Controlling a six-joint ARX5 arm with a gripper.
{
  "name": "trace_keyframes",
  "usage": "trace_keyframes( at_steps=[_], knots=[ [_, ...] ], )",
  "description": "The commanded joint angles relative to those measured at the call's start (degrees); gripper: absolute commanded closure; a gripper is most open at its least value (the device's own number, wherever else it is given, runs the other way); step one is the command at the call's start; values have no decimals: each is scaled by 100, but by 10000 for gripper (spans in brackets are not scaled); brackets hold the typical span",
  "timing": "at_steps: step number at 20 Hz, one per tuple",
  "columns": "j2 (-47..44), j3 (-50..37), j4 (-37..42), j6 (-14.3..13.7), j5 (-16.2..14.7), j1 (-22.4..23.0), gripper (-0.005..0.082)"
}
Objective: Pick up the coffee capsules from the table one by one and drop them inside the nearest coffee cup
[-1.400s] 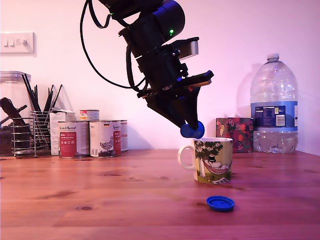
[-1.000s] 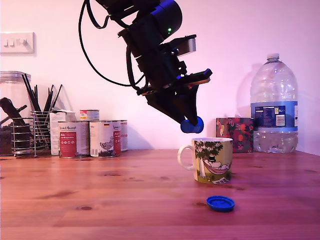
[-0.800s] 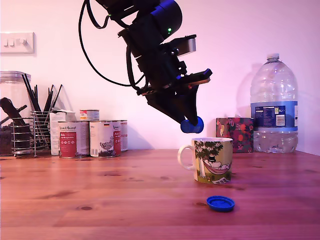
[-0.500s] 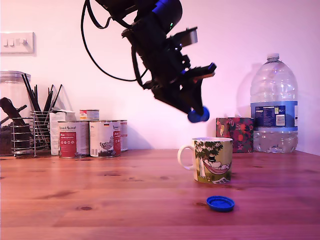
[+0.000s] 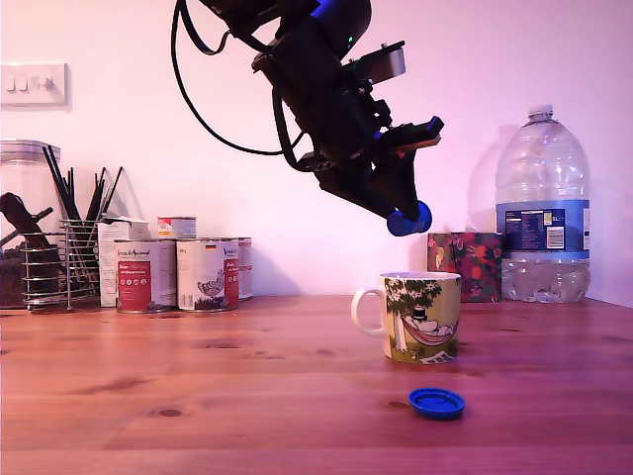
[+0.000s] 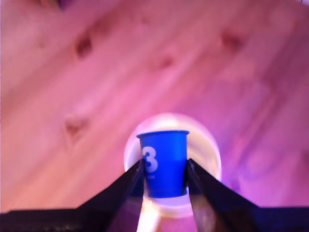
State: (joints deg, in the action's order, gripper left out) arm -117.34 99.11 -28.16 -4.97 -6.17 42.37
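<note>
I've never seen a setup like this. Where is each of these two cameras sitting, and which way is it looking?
Exterior view: low, about table height, looking sideways across the table toward the wall; it shows the arm, the claw, the mug and a blue lid lying in front.
Wrist view: on the arm, looking down past the claw; two dark fingers show.
Shared: the held blue capsule above the mug's mouth.
</note>
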Motion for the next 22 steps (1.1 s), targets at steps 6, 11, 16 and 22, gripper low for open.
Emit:
trace_keyframes(
  at_steps=[6, 11, 16, 22],
  knots=[
    [-872, 979, -776, -107, -83, 109, 571],
    [-942, 979, -955, -85, -264, 116, 571],
    [-942, 979, -968, -92, -258, 116, 571],
    [-966, 979, -846, -149, -258, 107, 141]
  ],
)
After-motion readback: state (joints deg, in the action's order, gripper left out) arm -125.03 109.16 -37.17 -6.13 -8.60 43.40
